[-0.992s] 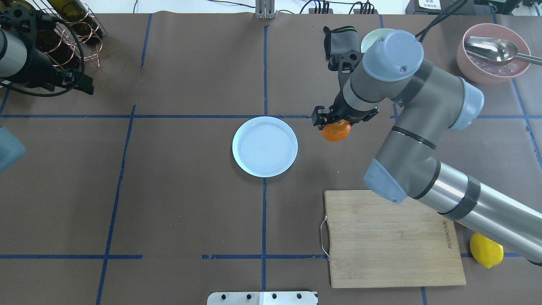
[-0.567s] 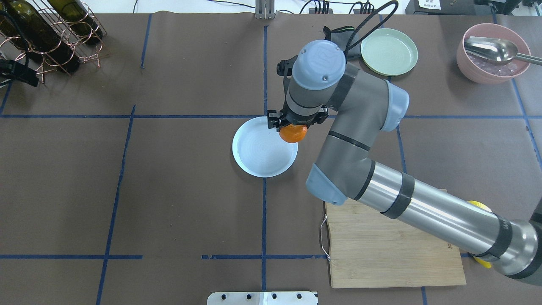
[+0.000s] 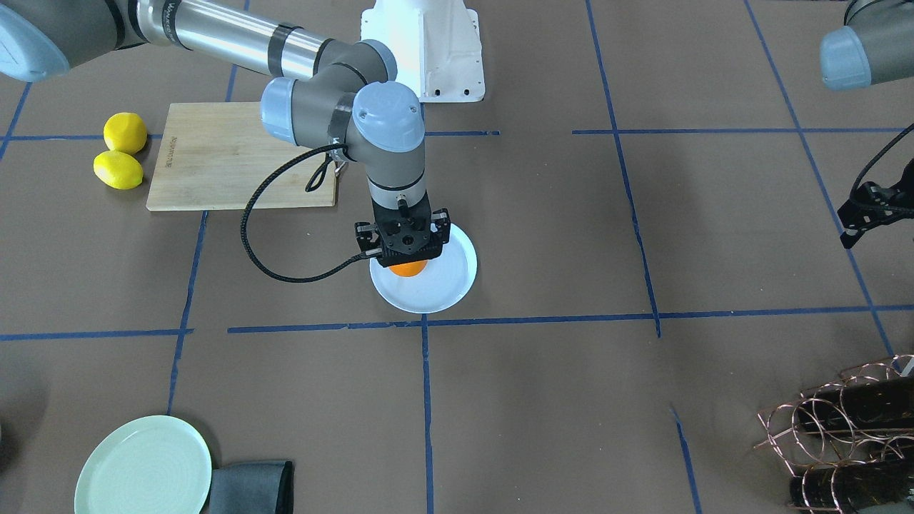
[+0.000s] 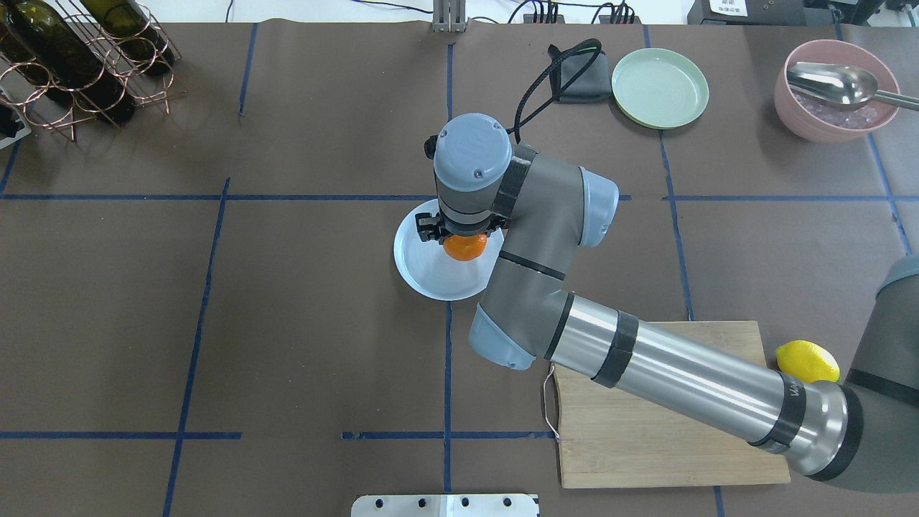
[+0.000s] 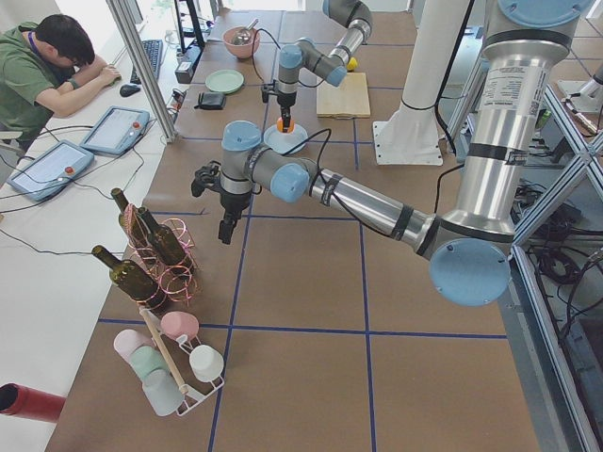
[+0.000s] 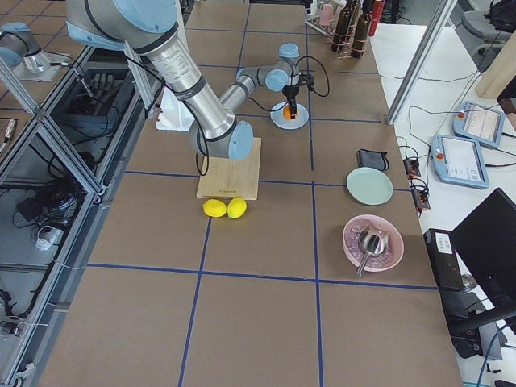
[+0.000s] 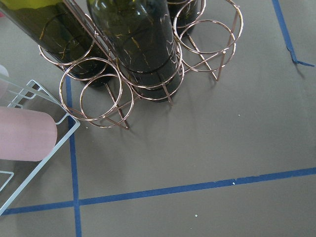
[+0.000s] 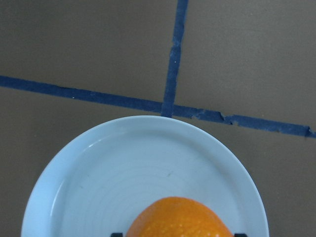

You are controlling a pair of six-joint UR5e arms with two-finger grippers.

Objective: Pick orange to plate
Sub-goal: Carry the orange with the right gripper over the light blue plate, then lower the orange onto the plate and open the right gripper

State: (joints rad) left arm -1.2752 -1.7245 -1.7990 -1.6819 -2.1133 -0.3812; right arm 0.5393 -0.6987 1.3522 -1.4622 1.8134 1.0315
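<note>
Since a second ago my right arm has swung the orange (image 4: 464,247) leftward, from over the bare table (image 4: 301,337) beside the plate (image 4: 425,278) to a spot over the plate itself. The plate has not shifted. My right gripper (image 3: 405,263) points straight down with its fingers closed on the orange's two sides. In the wrist view the dark fingertips (image 8: 116,234) just show at either flank of the fruit. From overhead the orange sits inside the plate's rim, a little to the right of its centre. Whether it already touches the glaze or hangs just above it, I cannot tell. The plate lies near the middle of the table, just on the robot's side of a crossing of blue tape lines (image 8: 173,74).

My left gripper (image 3: 860,214) hangs toward the table's left end, near the wine rack (image 4: 86,64) in the far left corner. I cannot tell how far its fingers are parted. Its wrist camera shows only the bottles (image 7: 133,44) and the rack below.

On the right, the cutting board (image 4: 646,445) lies by the robot-side edge with two lemons (image 3: 125,132) just beside it. A mint-green plate (image 4: 660,87) and a dark cloth (image 4: 574,86) sit along the far edge. A pink bowl (image 4: 797,126) with a spoon (image 4: 833,82) in it stands in the far right corner.
</note>
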